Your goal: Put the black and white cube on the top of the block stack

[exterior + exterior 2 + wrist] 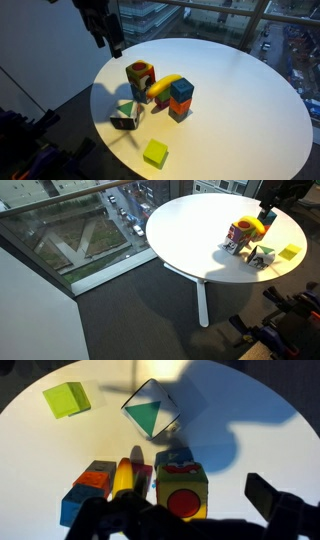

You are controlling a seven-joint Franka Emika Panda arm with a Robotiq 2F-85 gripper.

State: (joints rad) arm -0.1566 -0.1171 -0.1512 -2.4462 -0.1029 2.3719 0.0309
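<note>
Gripper (110, 42): hangs high above the far edge of the round white table (240, 90). In the wrist view its fingers are spread wide with nothing between them, so it is released and empty.

Small black and white cube with a green triangle on one white face (150, 412): lies on the table near the column of multicoloured toy cubes topped by an orange-yellow block with a dark round mark (140, 78), apart from it. Not yet grasped; the task is barely begun by my reading.

Neighbours: a yellow curved piece (165, 85) lies between that column and the blue-over-red cube stack (181, 98). Plain lime-green cube (155, 153) sits well apart near the table edge.

Risks, as judged:
- In the wrist view the cube sits corner-on to the fingers. Closing without turning the wrist would pinch corners, and the cube could twist or squirt out.
- The column stands close by, so a wide finger coming down could clip it.
- The top block offers little landing area. An off-centre or tilted release would tip the cube off, or push the column over onto the yellow piece.
</note>
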